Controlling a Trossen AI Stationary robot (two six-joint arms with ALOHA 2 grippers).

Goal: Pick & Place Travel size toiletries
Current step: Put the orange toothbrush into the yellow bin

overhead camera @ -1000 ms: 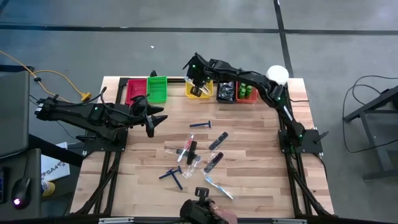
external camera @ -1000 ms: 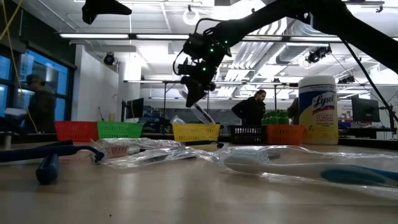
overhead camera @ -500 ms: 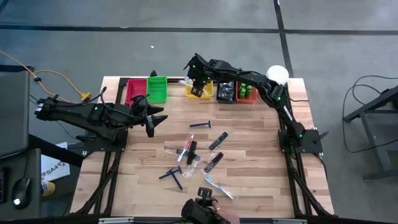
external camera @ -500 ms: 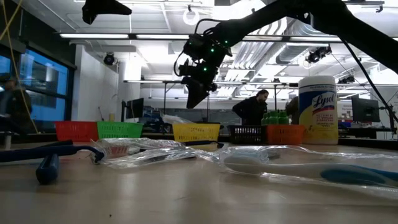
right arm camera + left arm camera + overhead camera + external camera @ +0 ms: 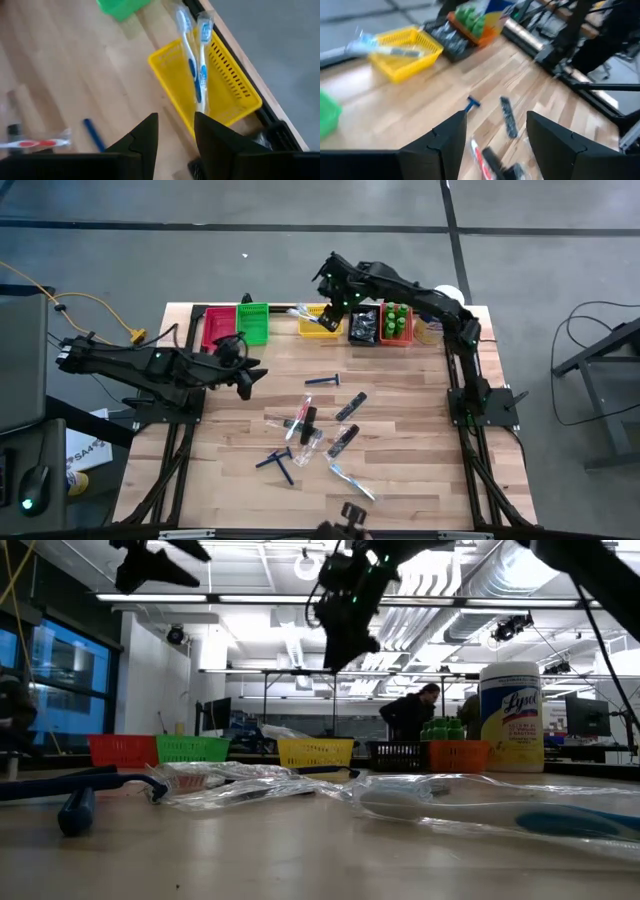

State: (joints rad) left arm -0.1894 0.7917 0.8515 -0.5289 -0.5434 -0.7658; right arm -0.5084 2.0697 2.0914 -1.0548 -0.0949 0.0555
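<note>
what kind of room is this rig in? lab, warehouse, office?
Most likely an open-plan lab or workshop. The low view shows exposed ceiling ducts, a person standing among benches behind the table, and the wooden table sits on a bare grey floor.

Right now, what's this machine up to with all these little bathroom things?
It is sorting travel toiletries into small bins along the table's far edge. The right end effector hovers empty over the yellow bin, fingers apart, where two wrapped toothbrushes lie. The left end effector is coming down, part open, above the table's left side. Razors, tubes and more wrapped toothbrushes remain scattered on the wooden table.
</note>
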